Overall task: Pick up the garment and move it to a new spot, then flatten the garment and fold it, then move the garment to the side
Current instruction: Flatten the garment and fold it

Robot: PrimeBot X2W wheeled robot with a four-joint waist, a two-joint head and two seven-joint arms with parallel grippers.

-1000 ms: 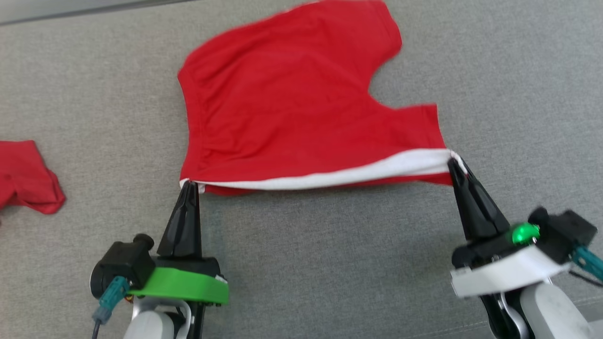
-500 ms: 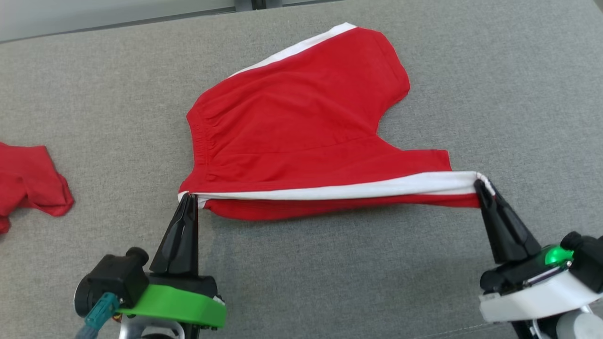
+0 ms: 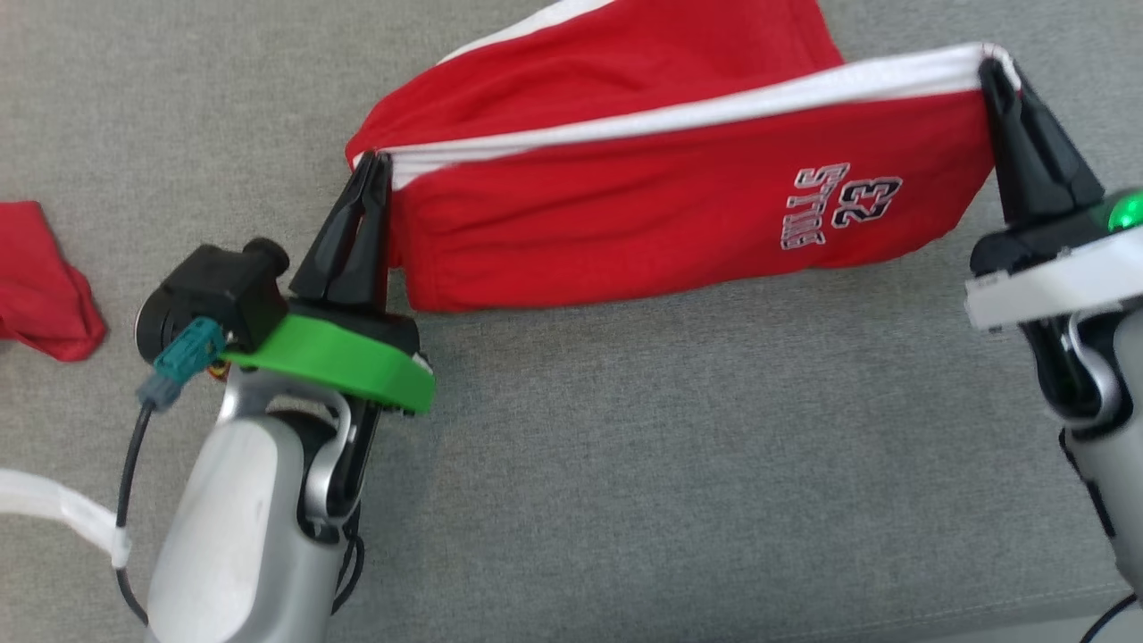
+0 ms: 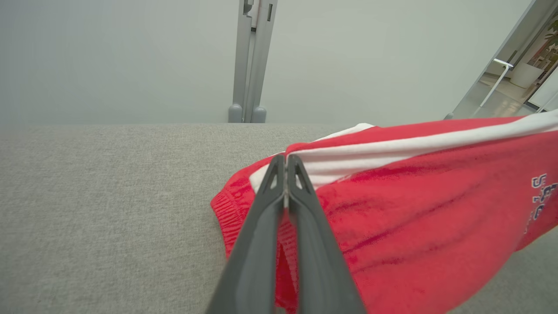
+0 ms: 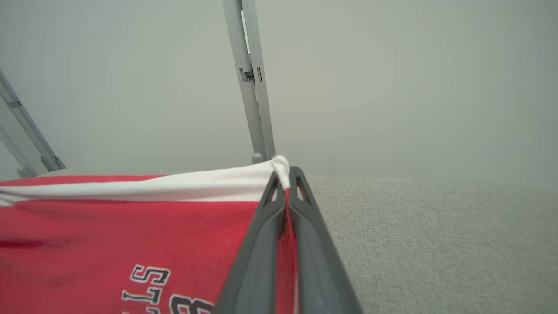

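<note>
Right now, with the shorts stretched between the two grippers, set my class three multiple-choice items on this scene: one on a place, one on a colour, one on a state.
1. Where does the second red cloth lie?
A. On the grey surface, to the left of the left gripper
B. Draped over a forearm
C. Folded at the near edge

2. What colour is the stripe along the held edge of the red shorts?
A. Blue
B. White
C. Black

3. What state is the right gripper in?
A. Open above the cloth
B. Resting empty on the surface
C. Shut on the stripe's end

Answers:
1 A: the head view shows it at the left edge, apart from the shorts.
2 B: a white band runs from gripper to gripper.
3 C: the right wrist view shows the fingers closed with white fabric pinched at their tips.
</note>
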